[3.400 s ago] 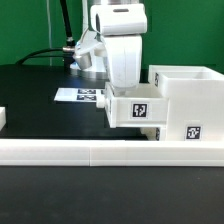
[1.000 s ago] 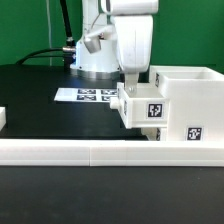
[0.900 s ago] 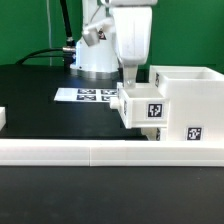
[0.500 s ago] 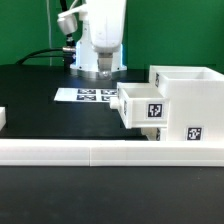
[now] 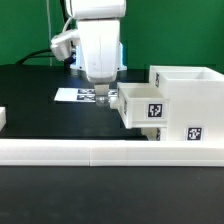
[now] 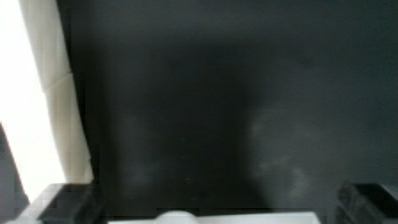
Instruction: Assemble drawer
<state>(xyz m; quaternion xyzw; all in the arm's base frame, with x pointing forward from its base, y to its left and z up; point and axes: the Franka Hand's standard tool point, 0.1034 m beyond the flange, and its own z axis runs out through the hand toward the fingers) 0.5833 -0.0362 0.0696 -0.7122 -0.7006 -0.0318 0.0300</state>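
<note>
The drawer's large white box shell stands at the exterior view's right, with tags on its front. A smaller white tray with a tag sticks partway out of the shell's left side. My gripper hangs low over the black table just left of that tray, apart from it. In the wrist view the gripper is open and empty, its dark fingers wide apart over bare black table. A second tray is not identifiable.
The marker board lies on the table behind and beside the gripper. A long low white border wall runs along the front. A small white piece shows at the left edge. A white edge borders the wrist view.
The gripper pushed the tray further into the shell, let go and rose. It then moved to the exterior view's left and came down beside the tray.
</note>
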